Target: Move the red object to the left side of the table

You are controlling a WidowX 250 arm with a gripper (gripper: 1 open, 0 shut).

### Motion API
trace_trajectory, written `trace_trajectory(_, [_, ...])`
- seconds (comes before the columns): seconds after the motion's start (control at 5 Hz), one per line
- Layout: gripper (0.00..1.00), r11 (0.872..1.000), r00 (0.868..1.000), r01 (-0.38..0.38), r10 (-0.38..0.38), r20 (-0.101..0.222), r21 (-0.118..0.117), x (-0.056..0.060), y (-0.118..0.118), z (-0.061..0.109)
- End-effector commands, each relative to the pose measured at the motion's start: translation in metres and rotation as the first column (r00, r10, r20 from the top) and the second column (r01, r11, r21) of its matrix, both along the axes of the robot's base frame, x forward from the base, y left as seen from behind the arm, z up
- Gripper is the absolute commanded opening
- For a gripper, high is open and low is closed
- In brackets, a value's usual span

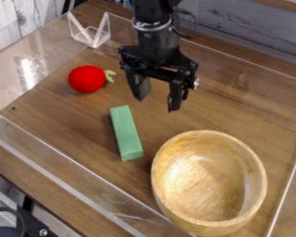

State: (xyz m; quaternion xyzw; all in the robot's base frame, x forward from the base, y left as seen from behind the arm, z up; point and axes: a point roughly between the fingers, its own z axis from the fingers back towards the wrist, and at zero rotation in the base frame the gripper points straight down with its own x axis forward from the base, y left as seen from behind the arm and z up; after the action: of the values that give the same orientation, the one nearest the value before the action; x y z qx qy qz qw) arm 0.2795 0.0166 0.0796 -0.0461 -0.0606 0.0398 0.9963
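Note:
The red object, a small round toy fruit with a green stem on its right, lies on the brown wood table toward the back left. My black gripper hangs over the table to its right, pointing down, jaws open and empty. A short gap separates its left finger from the fruit's stem.
A green rectangular block lies in the middle, just in front of the gripper. A large wooden bowl fills the front right. Low clear acrylic walls border the table, and a clear stand sits at the back left.

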Motion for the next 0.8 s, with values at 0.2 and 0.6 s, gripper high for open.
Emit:
trace_trajectory(0.2, [1.00,0.999,0.998,-0.033,0.032,0.060,0.008,0.0118,0.0146,0.0042])
trace_trajectory(0.6, [1.00,0.994,0.992,-0.111,0.111,0.062,-0.002,0.0053,0.0162,0.0058])
